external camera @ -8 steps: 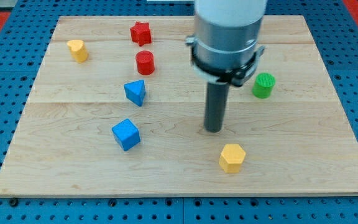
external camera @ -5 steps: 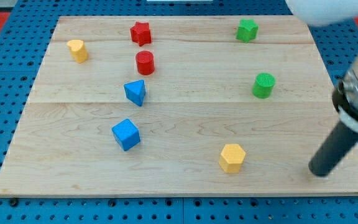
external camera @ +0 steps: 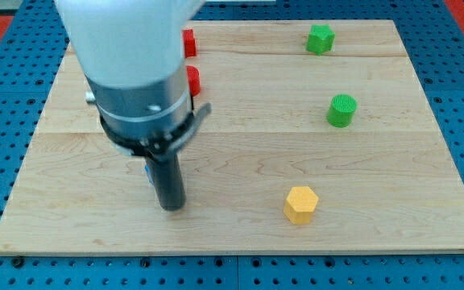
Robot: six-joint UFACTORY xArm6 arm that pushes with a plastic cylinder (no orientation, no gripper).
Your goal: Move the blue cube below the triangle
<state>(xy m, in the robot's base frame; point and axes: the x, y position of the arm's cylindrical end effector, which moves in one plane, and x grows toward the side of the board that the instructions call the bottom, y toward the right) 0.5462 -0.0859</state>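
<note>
My tip [external camera: 170, 207] rests on the board at the lower left, under the arm's wide body. Only a blue sliver of the blue cube [external camera: 147, 171] shows at the rod's left edge; the rest is behind the rod. The tip stands just below and right of that sliver. The blue triangle is hidden behind the arm. I cannot tell whether the tip touches the cube.
A red star [external camera: 190, 42] and a red cylinder [external camera: 193, 79] peek out at the arm's right edge. A green star-shaped block [external camera: 321, 38] sits top right, a green cylinder [external camera: 341, 110] at right, and a yellow hexagon [external camera: 301, 204] lower middle.
The arm swung from the middle of the board to the far right edge, then across to the lower left, where it now covers the blue blocks and the yellow block at top left.
</note>
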